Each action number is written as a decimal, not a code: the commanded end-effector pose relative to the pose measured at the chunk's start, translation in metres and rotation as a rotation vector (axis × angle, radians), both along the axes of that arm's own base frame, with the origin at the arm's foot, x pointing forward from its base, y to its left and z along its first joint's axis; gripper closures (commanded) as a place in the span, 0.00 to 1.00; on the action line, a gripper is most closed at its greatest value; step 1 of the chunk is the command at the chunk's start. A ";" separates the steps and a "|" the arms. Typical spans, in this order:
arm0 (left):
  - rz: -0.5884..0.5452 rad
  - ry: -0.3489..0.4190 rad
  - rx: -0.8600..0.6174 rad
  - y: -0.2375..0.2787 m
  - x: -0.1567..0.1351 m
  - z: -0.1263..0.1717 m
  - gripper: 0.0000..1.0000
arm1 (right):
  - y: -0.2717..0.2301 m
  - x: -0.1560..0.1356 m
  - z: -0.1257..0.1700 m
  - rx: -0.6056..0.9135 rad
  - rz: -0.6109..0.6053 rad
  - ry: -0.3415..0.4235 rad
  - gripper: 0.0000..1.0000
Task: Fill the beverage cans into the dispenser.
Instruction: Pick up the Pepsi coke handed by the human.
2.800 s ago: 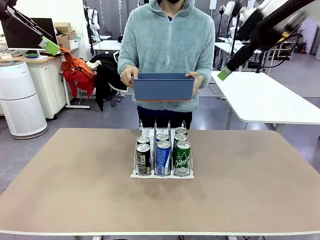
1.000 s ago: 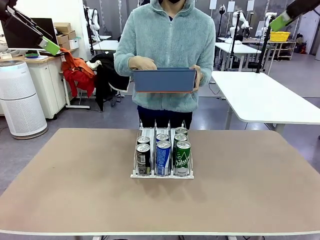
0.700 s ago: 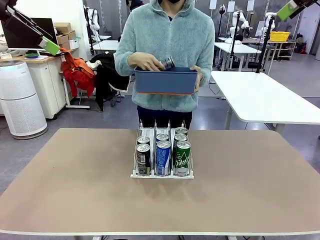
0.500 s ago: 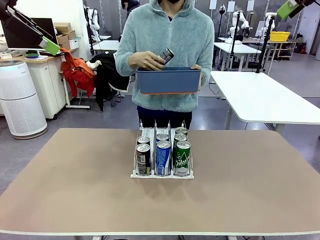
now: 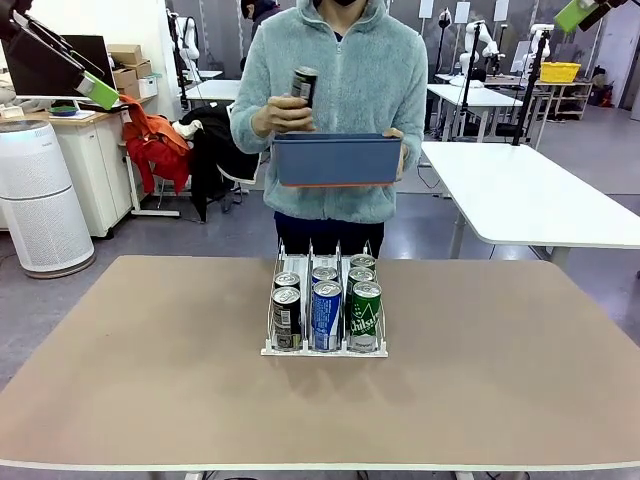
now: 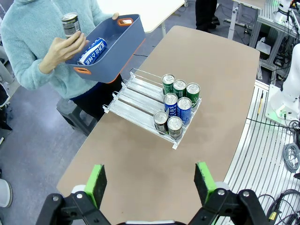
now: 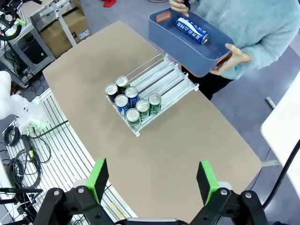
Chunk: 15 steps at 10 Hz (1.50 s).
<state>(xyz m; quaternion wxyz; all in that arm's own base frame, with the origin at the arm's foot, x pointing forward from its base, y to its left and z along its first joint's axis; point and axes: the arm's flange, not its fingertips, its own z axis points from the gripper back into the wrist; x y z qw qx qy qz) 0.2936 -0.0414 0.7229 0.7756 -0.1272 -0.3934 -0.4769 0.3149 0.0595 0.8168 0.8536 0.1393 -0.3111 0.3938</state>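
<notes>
Up at the far left, the left fingers [image 6: 97,183] are held wide apart, high above the desk [image 5: 150,370], with nothing gripped. At centre, a dark can [image 5: 303,84] is held upright in the person's hand [image 5: 278,117] just over the blue tub [image 5: 337,162], where a blue can [image 6: 92,50] is seen lying on its side. Below, on the desk, the dispenser [image 5: 325,351] is found with seven cans [image 5: 325,310] packed at its near end: two dark in the left lane, two blue in the middle, three green on the right. Top right, the right fingers [image 7: 100,179] are spread wide too, empty.
</notes>
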 end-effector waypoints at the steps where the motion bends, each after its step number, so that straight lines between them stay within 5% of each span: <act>1: -0.002 0.002 0.000 0.000 0.000 -0.001 0.00 | 0.000 -0.002 -0.004 0.001 0.009 0.005 0.00; 15: -0.002 0.002 0.000 0.000 0.000 -0.001 0.00 | 0.000 -0.002 -0.004 0.001 0.009 0.005 0.00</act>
